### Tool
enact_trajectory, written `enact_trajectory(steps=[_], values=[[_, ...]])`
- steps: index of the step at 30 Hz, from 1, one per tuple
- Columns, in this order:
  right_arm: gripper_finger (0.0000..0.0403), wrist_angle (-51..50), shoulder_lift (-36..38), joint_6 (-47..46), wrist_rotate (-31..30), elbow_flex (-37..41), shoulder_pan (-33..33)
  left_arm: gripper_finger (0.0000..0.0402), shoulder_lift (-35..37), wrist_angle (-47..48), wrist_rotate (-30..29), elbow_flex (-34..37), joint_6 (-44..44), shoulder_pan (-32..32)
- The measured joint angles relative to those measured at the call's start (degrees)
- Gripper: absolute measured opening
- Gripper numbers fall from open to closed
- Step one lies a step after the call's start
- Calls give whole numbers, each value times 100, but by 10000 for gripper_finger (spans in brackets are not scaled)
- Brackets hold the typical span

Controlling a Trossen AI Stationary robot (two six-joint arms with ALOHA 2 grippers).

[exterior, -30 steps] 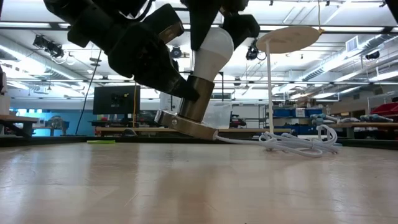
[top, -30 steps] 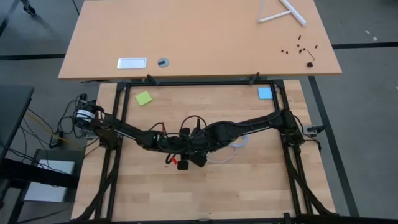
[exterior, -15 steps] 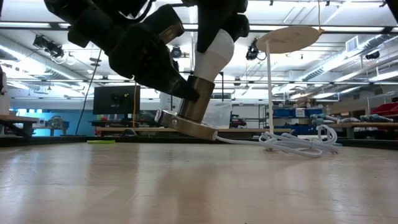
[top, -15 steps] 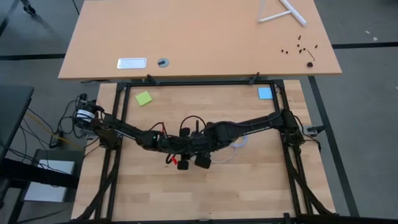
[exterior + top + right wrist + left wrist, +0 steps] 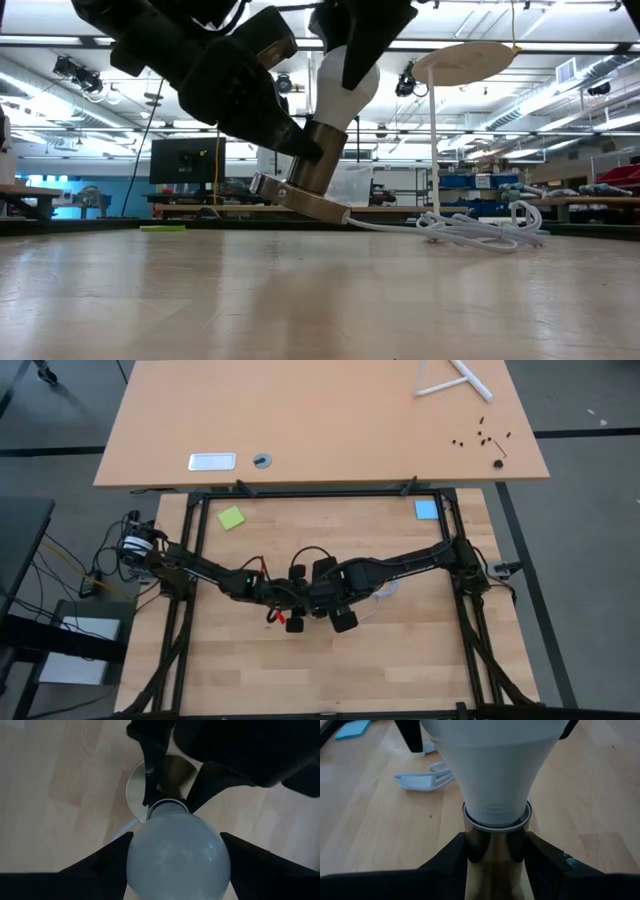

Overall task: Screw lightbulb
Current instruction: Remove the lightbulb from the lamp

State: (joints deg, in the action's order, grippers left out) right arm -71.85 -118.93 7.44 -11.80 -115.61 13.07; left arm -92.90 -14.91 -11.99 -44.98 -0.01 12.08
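bulb (image 5: pixel 340 85) sits in socket (image 5: pixel 318 165), tilted above surface (image 5: pixel 320 300) | left tool (image 5: pixel 495 851) clamps socket | right tool (image 5: pixel 177 851) turned since before, fingers hugging bulb | screwing goes on
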Motion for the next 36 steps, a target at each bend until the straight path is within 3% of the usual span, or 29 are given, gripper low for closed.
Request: enact_trajectory(steps=[6,15,20,24,27,30,36], values=[[287,-255,-11,-369,-137,-389,144,150,26,-105,47,-21,114,7],[319,-819,-15,-3272,-490,-985,157,150,32,-234,98,-20,45,-2],[348,-690,28,-3100,-461,-1010,150,150,-18,28,227,34,96,20],[350,-666,28,-2279,-420,-1009,230,150,-26,17,177,32,94,7],[347,-696,22,-2309,-249,-1006,265,150,-12,-63,175,22,94,12],[347,-742,20,-3208,106,-1004,196,150,-9,-77,171,19,92,7],[350,-1088,17,-5252,260,-968,-22,150,-7,-119,132,19,-3,4]])
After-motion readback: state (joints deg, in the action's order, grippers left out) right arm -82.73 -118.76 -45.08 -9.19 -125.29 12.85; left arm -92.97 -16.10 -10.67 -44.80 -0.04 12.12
